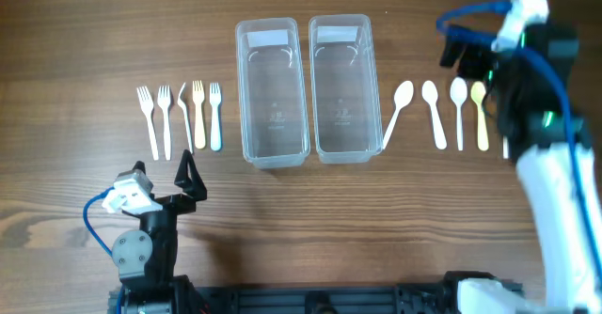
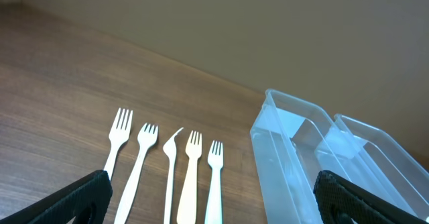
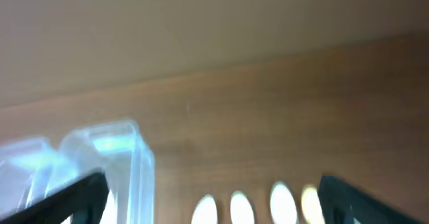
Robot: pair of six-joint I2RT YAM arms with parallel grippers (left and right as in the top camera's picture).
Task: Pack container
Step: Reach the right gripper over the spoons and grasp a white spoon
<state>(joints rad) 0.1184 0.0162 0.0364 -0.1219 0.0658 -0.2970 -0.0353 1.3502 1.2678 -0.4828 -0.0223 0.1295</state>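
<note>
Only blurred spoon bowls [image 3: 283,202], cropped at the bottom edge.

Legible text, numbers, brands or signs: none in any view.

Left container [image 1: 272,93]: pale strip [image 1: 268,38] across the end nearest the bench's far edge. It may be a label, but any lettering is too small to read. Faint mark [image 1: 274,107] on its floor, illegible.

Right container [image 1: 340,86]: matching strip [image 1: 337,34] at the same end, equally unreadable.
</note>
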